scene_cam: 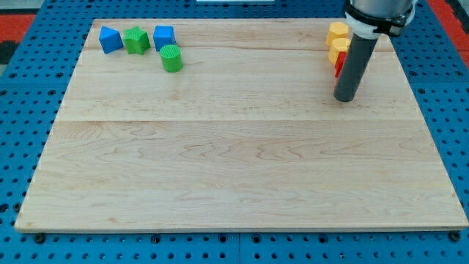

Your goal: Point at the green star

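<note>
standing near the view's upper right, a straight dark grey rod comes down from the arm's black and white collar at the top edge, and my tip point(346, 98) rests on the pale wooden table top point(234, 169). there is no claw on this arm, only the rod, so nothing is gripped or held.

just to the view's left of the rod, touching or nearly touching its side, sits a tight cluster of small blocks: a yellow block point(337, 31) with angled sides at the top, a second yellow block point(338, 48) below it, and a red block point(338, 67) lower still, mostly hidden behind the rod, so its shape cannot be made out. my tip ends just below and to the right of the red one.

well apart, far across the board at the view's upper left, lies a second group. the green star-shaped block point(136, 40) sits in a row between two blue blocks, close to each: an angular blue block point(110, 39) on its left and a blue cube-like block point(164, 37) on its right. a green ribbed cylinder point(171, 58) stands just below the blue cube, to the lower right of the star.

the wooden top is made of wide planks running left to right, and it lies on a blue perforated base point(29, 117) that shows on all sides.
</note>
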Action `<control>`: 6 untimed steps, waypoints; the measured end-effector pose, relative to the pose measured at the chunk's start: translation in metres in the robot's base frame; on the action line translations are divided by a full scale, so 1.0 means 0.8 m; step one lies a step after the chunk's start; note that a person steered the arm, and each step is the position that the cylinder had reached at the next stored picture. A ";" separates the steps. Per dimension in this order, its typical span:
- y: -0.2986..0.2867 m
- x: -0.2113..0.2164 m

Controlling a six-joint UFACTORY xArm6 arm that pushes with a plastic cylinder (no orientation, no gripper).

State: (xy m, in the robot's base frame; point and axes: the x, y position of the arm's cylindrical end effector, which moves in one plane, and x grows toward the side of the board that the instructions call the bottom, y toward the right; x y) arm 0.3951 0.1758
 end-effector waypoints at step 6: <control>-0.354 -0.115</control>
